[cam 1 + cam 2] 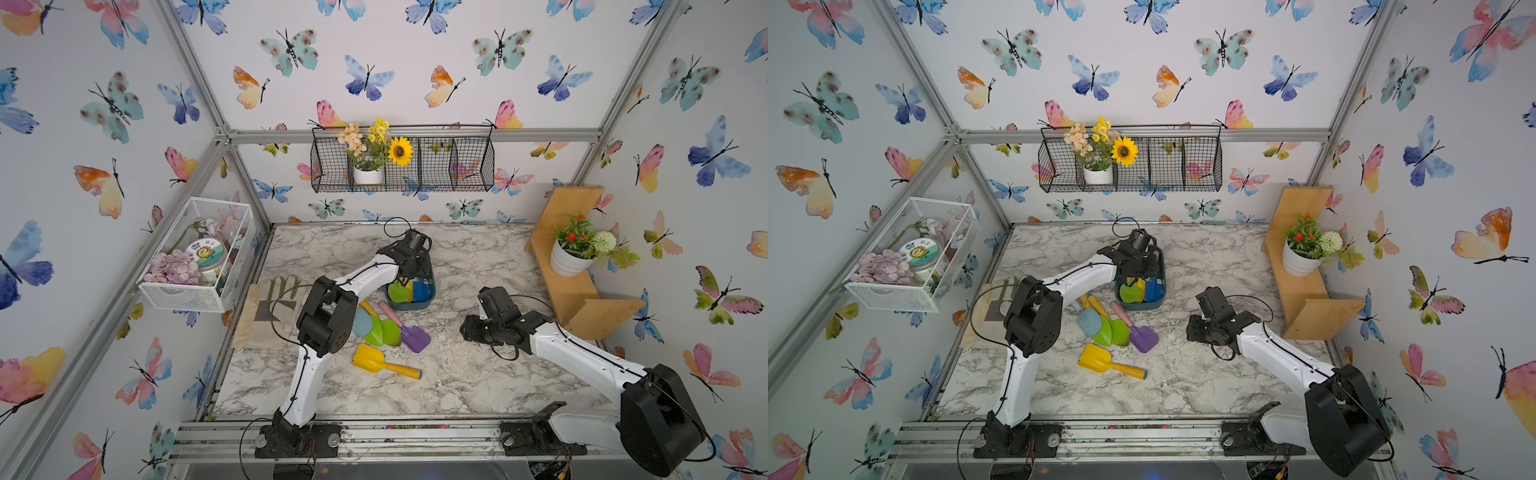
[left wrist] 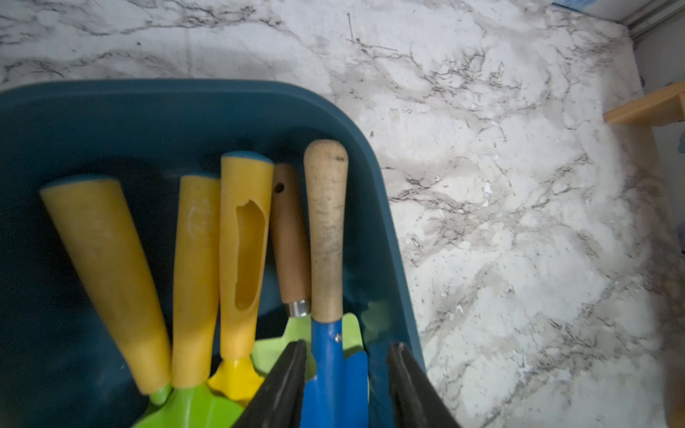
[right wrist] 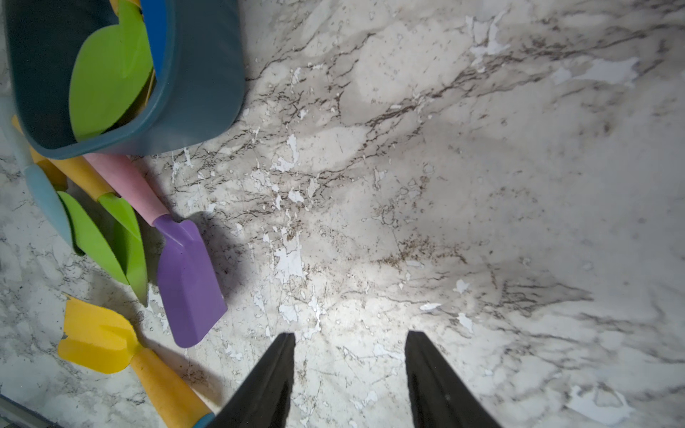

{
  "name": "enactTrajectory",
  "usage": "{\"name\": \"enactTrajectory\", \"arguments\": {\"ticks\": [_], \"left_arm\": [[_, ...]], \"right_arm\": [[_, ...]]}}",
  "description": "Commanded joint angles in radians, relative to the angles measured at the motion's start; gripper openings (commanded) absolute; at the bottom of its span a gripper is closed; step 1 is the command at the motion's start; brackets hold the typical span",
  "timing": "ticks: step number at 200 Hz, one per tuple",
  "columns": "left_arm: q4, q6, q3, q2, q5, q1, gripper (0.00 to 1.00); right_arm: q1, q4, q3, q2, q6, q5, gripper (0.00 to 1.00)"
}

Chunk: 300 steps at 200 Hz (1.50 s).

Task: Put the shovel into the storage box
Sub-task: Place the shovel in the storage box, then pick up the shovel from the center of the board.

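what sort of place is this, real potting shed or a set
Probably a staged robot test cell dressed as a gardening corner: butterfly wallpaper on an aluminium frame, a left arm and right arm bolted by a marble-look table, toy shovels beside a teal storage box.

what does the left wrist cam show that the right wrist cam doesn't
Only left wrist: the handles inside the storage box, three yellow and two wooden, with the blue shovel between the left gripper's parted fingers. Only right wrist: the purple shovel and yellow shovel lying on the table, and the right gripper open over bare marble. Both: the storage box, green blades inside it, the marble table.
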State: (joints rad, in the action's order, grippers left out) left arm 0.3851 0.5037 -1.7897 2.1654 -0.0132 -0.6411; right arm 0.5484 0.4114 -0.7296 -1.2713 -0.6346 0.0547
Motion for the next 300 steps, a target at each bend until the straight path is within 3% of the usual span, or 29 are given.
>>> {"name": "enactTrajectory", "arguments": {"ticks": [1,160,223,300], "left_arm": [[-0.004,-0.028,0.052,-0.119,-0.017,-0.015,0.43],[0.006,-0.019,0.652,-0.706,0.023,-0.012,0.46],[0.036,-0.019,0.839,-0.871,-0.014,-0.010,0.48],[0.045,0.045,1.016,-0.993,-0.079,-0.020,0.51]], "right_arm": [[-0.007,0.010,-0.050,0.020,0.037,0.022,0.53],[0.019,-0.091,-0.150,-0.053,0.133,0.204,0.54],[0.093,-0.117,-0.170,-0.111,0.143,0.222,0.54],[0.107,-0.139,-0.168,-0.150,0.149,0.246,0.54]]}}
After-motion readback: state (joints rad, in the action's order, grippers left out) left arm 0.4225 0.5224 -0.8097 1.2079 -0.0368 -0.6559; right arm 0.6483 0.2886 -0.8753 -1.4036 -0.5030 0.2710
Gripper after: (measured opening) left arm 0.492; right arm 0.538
